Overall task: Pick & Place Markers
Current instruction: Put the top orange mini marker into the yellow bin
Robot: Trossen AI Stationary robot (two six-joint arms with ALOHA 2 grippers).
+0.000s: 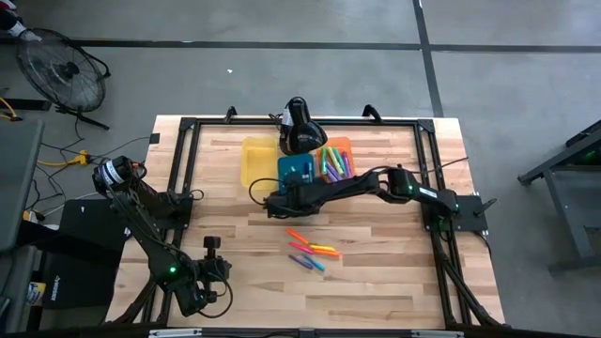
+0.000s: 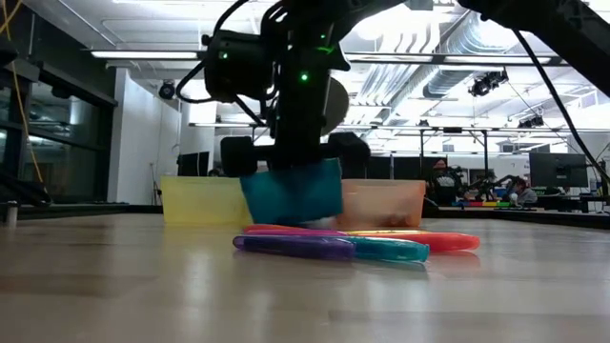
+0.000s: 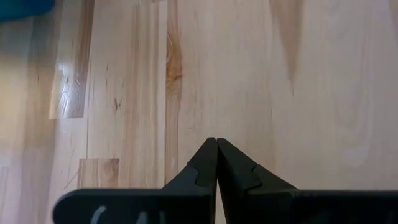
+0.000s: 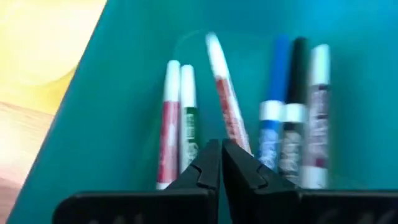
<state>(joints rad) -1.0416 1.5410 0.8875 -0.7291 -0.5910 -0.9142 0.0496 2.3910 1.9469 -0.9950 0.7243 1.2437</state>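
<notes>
Right gripper (image 4: 219, 148) over the blue bin (image 1: 297, 170), fingers pressed together, holding nothing that I can see.

Largest first: wooden table (image 1: 376, 282); I see three bins in a row near its far edge, yellow bin (image 1: 255, 160), blue in the middle, orange bin (image 1: 335, 158). Right arm reaches across from the right side to the blue bin; left arm sits folded at the near-left corner, left gripper (image 3: 217, 149) pressed together over bare wood. Markers: six white-barrelled ones lie in the blue bin (image 4: 229, 112), a bunch fills the orange bin (image 1: 333, 164), and a small loose cluster (image 1: 313, 253) lies on the table nearer than the bins, well apart from both grippers.
</notes>
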